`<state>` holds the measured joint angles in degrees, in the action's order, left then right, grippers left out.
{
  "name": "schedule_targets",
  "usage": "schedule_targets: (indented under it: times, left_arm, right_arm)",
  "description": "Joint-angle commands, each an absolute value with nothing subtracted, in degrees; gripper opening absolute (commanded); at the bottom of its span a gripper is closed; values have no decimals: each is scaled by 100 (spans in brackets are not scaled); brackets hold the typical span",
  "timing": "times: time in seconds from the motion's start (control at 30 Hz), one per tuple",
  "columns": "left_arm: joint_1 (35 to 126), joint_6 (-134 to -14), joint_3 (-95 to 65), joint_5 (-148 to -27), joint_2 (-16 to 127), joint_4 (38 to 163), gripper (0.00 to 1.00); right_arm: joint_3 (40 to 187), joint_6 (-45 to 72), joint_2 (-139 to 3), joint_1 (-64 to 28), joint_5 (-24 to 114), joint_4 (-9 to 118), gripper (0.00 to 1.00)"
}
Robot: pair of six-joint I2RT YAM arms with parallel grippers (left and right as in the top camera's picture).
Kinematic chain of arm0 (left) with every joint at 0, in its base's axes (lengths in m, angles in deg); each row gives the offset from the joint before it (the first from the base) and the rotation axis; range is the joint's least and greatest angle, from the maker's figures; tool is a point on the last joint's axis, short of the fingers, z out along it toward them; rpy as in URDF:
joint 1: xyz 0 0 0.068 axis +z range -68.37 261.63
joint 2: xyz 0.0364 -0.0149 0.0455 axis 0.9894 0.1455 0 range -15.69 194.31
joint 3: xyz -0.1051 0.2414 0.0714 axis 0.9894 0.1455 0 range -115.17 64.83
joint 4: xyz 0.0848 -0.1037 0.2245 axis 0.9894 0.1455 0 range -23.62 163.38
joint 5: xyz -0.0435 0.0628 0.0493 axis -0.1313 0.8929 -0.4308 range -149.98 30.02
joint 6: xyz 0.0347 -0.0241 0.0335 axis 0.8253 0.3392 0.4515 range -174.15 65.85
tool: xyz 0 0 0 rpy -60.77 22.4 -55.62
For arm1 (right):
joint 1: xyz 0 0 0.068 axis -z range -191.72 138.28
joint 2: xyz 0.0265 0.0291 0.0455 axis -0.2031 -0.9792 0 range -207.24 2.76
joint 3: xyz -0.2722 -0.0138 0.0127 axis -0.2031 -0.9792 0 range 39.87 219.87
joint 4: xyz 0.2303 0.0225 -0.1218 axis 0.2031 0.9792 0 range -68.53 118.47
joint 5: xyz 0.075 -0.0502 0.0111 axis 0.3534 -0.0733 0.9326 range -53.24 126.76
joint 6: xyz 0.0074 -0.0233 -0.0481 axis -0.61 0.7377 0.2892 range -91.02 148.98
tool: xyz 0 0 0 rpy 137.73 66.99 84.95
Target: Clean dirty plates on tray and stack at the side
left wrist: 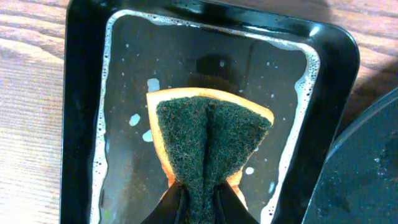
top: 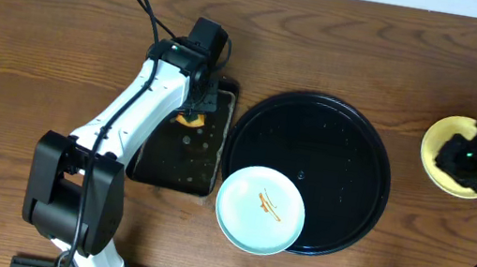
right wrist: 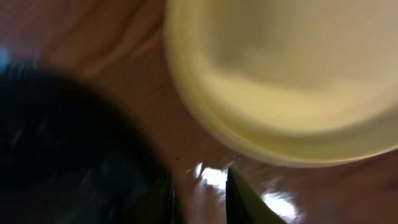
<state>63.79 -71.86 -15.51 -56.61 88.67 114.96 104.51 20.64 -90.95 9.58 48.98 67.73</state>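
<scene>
- Gripping a folded sponge (left wrist: 208, 143), the left jaws are clenched on its near end, with the rectangular black pan (left wrist: 81, 124) directly beneath them.
- The pan holds a shallow film of water. White foam lines its inner walls and stray bubbles dot the water around the sponge.
- The sponge's coarse dark green scouring face is turned outward and creased down the middle. Orange foam shows as a curved edge at the end farthest from the jaws.
- Just to the right of the left jaws lies the round, glossy black tray (top: 328, 166), its raised rim close beside the pan's long side and its surface speckled with wet spots.
- One pale mint-blue plate (top: 260, 210) sits at the tray's front left, to the right of the left jaws and nearer the robot. Its outer edge reaches past the tray's rim, and an orange-brown sauce squiggle (top: 270, 206) marks its centre.
- A pale yellow plate (top: 440, 149) rests on the wooden worktop (top: 46, 29) right of the tray, with a narrow strip of wood between the two.
- The right jaws are above the yellow plate. The right wrist view is blurred, with the plate filling the frame ahead of them, and they are partly open.
- Wood-grain worktop shows to the left of the left jaws and beyond the pan and tray.
</scene>
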Motion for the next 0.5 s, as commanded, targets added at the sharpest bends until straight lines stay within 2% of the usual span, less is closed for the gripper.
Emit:
schedule_targets:
  times: [0.0, 0.47]
  left_arm:
    - [6394, -6799, -1402, -5630, 8847, 11419, 13]
    - [6792, -6579, -534, -5875, 9017, 10532, 14]
  right_arm:
    - [10464, 2569, -9100, 680, 5521, 7068, 27]
    - [10464, 2569, -9100, 191, 5500, 7053, 28]
